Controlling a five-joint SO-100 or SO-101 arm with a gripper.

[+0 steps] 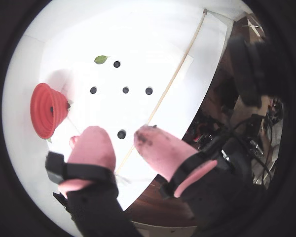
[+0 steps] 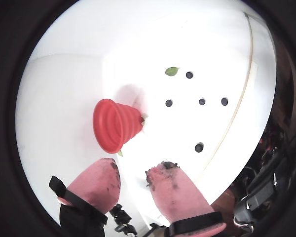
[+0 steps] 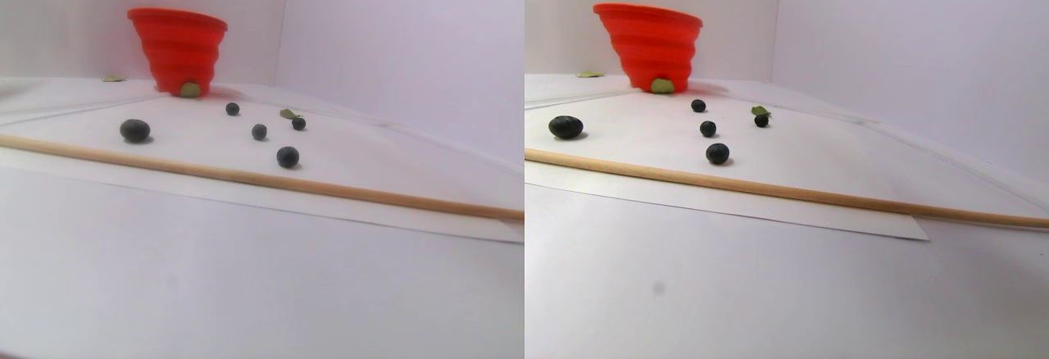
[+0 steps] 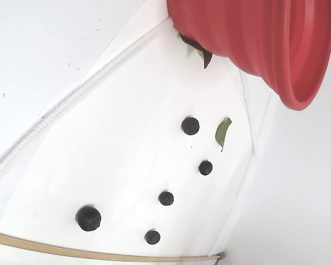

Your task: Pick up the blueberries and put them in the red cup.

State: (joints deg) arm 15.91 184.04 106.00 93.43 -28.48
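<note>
Five blueberries (image 4: 89,218) loose, red cup (image 4: 254,38) whole in view, interior partly seen, claw (image 1: 119,144) released, empty.

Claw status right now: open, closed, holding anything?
Claw: open, holding nothing; pink fingers spread apart above the white sheet, all five blueberries still on it.

Strong, even light throughout, washing the white paper-covered tabletop (image 1: 138,39) to near-blown glare in both wrist views. Heavy fisheye bending and black vignetting at their edges; pink padded fingertips (image 2: 172,190) soft and out of focus. Faint short shadows under the small dark round blueberries (image 3: 288,156). Large red ridged plastic cup (image 4: 254,33) slightly blurred up close.
</note>
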